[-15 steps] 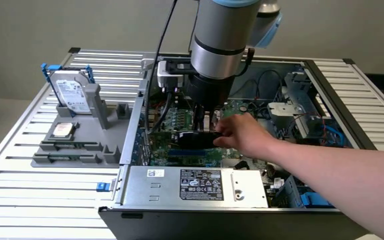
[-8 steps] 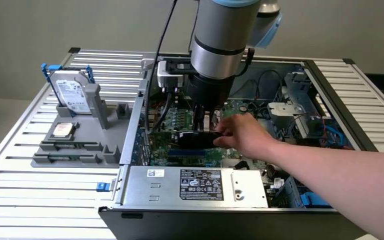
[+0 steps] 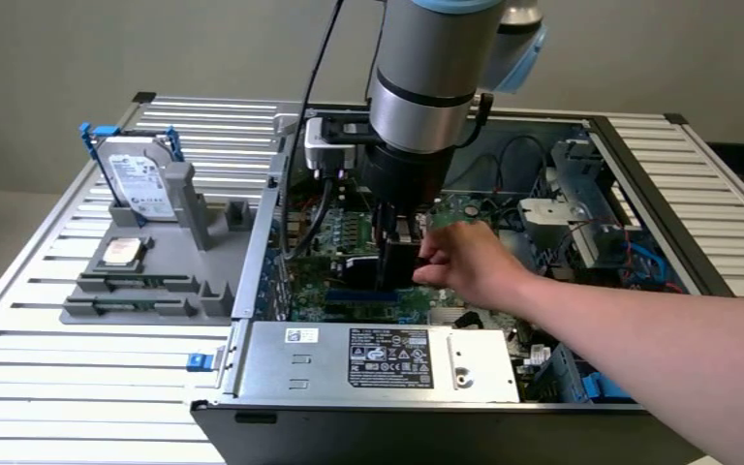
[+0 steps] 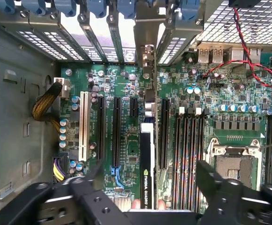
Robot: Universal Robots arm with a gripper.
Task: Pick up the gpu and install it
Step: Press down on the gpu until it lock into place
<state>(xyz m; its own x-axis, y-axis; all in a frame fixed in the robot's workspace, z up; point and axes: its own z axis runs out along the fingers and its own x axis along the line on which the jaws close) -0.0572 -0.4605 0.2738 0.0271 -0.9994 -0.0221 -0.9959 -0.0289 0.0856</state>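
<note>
Inside the open grey metal computer case (image 3: 386, 360) on the slatted table (image 3: 36, 378), the big green motherboard (image 4: 220, 117) carries the thin dark-faced gpu (image 4: 146, 164) standing on edge. Just above it, the black tool (image 4: 145, 197) has its fingers (image 4: 210, 180) spread wide, gripping nothing. A person's hand (image 3: 469, 260) pinches the card.

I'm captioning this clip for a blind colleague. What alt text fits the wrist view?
Looking straight down into an open computer case, the gpu stands on edge in a slot of the green motherboard, a person's fingertips touching its near end. The open pincer straddles the card without touching it.
</note>
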